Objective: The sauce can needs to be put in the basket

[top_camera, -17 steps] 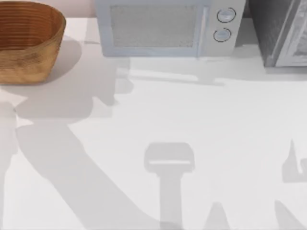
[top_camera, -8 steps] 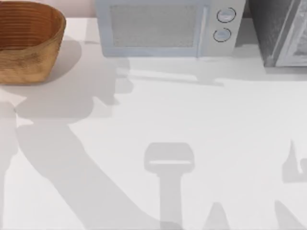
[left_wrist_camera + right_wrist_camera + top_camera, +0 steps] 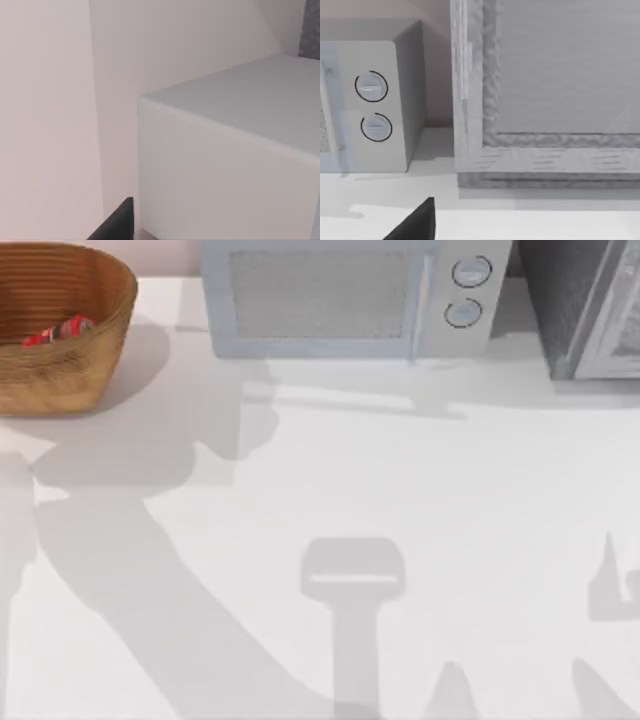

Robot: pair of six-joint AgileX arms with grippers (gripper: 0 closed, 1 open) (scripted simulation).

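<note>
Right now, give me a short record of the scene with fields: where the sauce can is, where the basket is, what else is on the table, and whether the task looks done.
sauce can: red can lying inside the basket, partly hidden by its near wall
basket: woven wicker basket at the table's far left corner
other items: pale microwave with two dials at the back centre; grey appliance at the back right
table: white surface
task status: looks done, can is in the basket

Your non-task items: white microwave point(image 3: 345, 298) at table's point(image 3: 400, 520) back edge, two round dials point(image 3: 467, 290) on its right side; grey cabinet point(image 3: 585, 305) just right of microwave.
</note>
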